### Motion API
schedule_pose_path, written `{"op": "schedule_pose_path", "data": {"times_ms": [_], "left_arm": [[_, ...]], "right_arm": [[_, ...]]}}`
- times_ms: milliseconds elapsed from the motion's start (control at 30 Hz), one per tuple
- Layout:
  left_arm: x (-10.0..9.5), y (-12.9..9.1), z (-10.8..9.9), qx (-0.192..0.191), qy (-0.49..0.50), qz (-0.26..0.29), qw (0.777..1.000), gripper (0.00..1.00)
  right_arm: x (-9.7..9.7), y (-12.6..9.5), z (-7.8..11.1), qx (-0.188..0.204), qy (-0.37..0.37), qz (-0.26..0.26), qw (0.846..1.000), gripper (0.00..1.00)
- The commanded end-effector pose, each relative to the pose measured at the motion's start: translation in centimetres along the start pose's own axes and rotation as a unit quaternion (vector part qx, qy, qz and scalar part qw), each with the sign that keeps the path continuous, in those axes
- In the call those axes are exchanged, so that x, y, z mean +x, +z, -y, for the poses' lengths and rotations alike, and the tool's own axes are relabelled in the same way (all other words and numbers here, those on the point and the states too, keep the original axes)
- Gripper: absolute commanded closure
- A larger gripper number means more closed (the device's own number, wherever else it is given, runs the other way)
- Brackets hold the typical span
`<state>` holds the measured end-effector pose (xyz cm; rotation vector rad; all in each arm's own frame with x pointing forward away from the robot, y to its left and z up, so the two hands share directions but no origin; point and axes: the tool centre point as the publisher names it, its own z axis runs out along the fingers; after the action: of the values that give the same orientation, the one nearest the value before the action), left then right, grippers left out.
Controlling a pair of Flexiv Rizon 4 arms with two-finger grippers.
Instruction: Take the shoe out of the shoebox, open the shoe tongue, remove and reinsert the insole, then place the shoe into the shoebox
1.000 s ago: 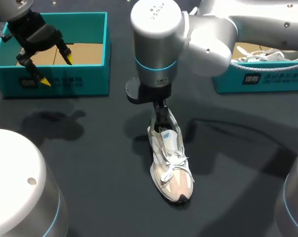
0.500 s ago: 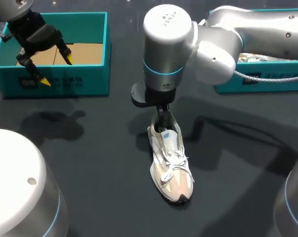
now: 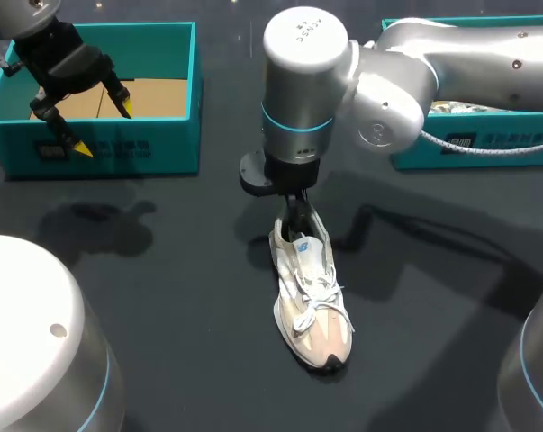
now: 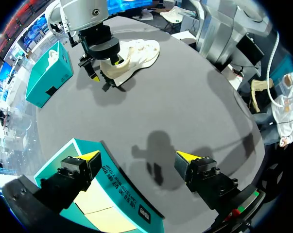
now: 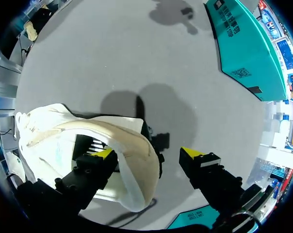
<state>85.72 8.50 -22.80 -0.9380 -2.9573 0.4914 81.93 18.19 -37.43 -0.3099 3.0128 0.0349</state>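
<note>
Lettering [image 3: 118, 147] on teal shoebox [image 3: 176, 135] wall

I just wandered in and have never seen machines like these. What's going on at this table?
A white and beige lace-up sneaker stands on the dark table, outside any box. The right arm's gripper is down at its heel, one finger inside the shoe's opening and the other behind the heel, open rather than pinching. The left arm's gripper hangs open and empty over the edge of an open teal cardboard shoebox.
</note>
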Motion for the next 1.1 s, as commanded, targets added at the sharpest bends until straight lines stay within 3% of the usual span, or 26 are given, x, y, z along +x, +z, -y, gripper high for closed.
{"op": "schedule_pose_path", "data": {"times_ms": [33,133,267,500,633,933,1100], "left_arm": [[0.0,0.0,0.0,-0.001,0.0,0.0,1.0,0.0],[0.0,0.0,0.0,-0.001,0.0,0.0,1.0,0.0],[0.0,0.0,0.0,-0.001,0.0,0.0,1.0,0.0],[0.0,0.0,0.0,-0.001,0.0,0.0,1.0,0.0],[0.0,0.0,0.0,-0.001,0.0,0.0,1.0,0.0],[0.0,0.0,0.0,-0.001,0.0,0.0,1.0,0.0],[0.0,0.0,0.0,-0.001,0.0,0.0,1.0,0.0]], "right_arm": [[-0.3,0.7,-0.1,-0.004,-0.001,-0.006,1.0,0.2],[-0.3,0.9,-0.1,-0.008,-0.003,-0.009,1.0,0.25],[-0.2,0.9,-0.1,-0.008,-0.007,-0.012,1.0,0.48],[0.1,0.9,-0.1,-0.008,-0.008,-0.014,1.0,0.63],[0.5,0.8,-0.2,-0.009,-0.006,-0.013,1.0,0.98],[0.7,-1.9,-0.1,0.012,-0.009,0.008,1.0,1.0],[0.4,-4.6,0.5,0.028,-0.019,0.022,0.999,1.0]]}}
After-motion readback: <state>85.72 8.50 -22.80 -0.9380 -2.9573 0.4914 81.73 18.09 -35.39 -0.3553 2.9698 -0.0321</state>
